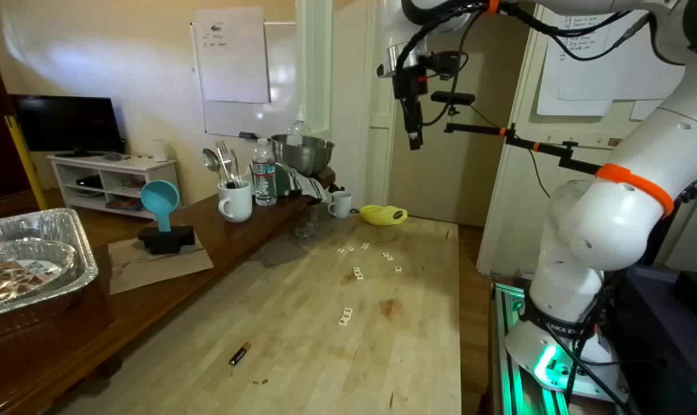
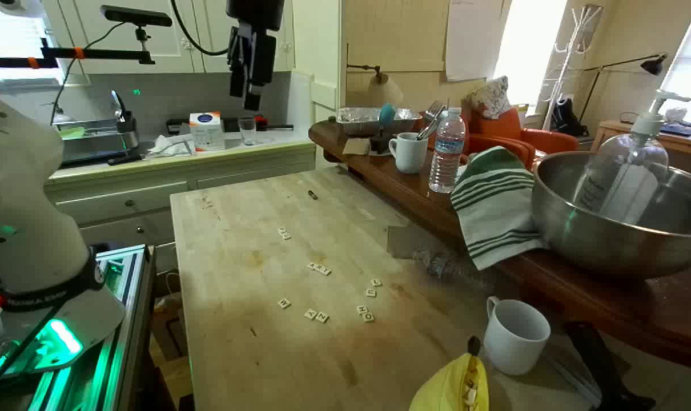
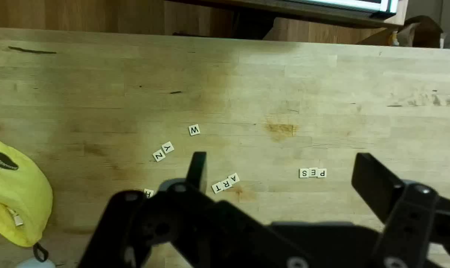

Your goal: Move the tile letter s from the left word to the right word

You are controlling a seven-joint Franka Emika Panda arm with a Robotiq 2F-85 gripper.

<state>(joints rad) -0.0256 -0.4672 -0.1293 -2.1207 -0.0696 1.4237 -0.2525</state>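
Observation:
The tile letter s (image 3: 304, 173) lies flat at the end of the word PES, touching the E tile (image 3: 313, 172); the P tile (image 3: 322, 173) follows. Three joined tiles spell the word ART (image 3: 225, 184), across from it. In both exterior views these are small pale rows, PES (image 1: 345, 316) (image 2: 284, 233) and ART (image 1: 358, 273) (image 2: 319, 268). My gripper (image 3: 282, 155) hangs high above the table with its fingers wide apart and nothing between them. Both words show between the fingers in the wrist view. In the exterior views the gripper (image 1: 415, 141) (image 2: 244, 98) points downward.
Loose tiles W (image 3: 194, 129), Y (image 3: 167, 147), Z (image 3: 158, 155) and H (image 3: 148, 193) lie beyond ART. A yellow banana pouch (image 3: 20, 190) and white mug (image 2: 517, 335) stand at that end. A battery (image 1: 239, 353) lies some way from PES. A raised brown counter (image 1: 233, 242) borders the table.

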